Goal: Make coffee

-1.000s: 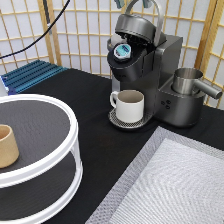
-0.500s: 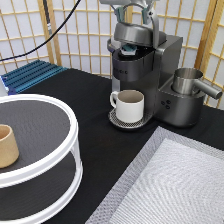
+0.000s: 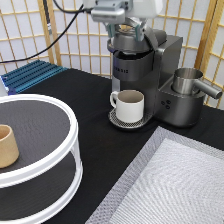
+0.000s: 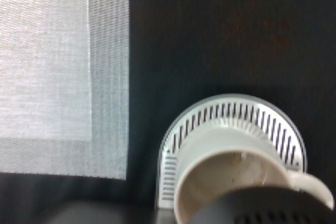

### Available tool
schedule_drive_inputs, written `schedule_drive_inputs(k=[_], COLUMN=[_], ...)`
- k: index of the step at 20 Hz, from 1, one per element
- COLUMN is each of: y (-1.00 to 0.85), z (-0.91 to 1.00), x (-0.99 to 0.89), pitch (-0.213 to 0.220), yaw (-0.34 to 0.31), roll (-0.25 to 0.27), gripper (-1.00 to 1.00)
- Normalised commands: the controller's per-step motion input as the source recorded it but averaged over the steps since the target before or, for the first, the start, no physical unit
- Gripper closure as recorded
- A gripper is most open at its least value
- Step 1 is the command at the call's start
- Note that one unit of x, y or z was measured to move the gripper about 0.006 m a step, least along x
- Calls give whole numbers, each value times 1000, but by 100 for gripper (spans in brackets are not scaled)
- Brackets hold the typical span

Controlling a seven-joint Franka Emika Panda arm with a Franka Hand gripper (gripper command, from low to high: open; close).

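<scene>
A cream mug [image 3: 131, 105] stands on the drip grate [image 4: 225, 117] beneath the spout. Far above it the gripper [image 3: 121, 27] presses on the coffee machine [image 3: 145, 70] lid; I cannot tell its jaws' state. The coffee pod is hidden, probably shut inside (light, thin-walled, crushable; best pinched at the rim).

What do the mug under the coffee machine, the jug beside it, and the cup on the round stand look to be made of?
The mug looks like glazed ceramic: cream-white, smooth, thick-walled. The jug looks like brushed stainless steel: silver-grey with a dull sheen. The cup looks like matte tan ceramic or wood; the look leaves it open. The gripper sits on top of the coffee machine.
</scene>
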Motion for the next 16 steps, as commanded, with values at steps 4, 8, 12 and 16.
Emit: schedule_drive_inputs(k=[4, 8, 12, 16], y=[-626, -464, 585, 1000], z=[739, 1000, 874, 334], x=[-203, -363, -318, -59], pitch=[0, -5, -53, 24], yaw=[65, 5, -1, 0], roll=[40, 14, -37, -125], gripper=[-100, -100, -100, -100])
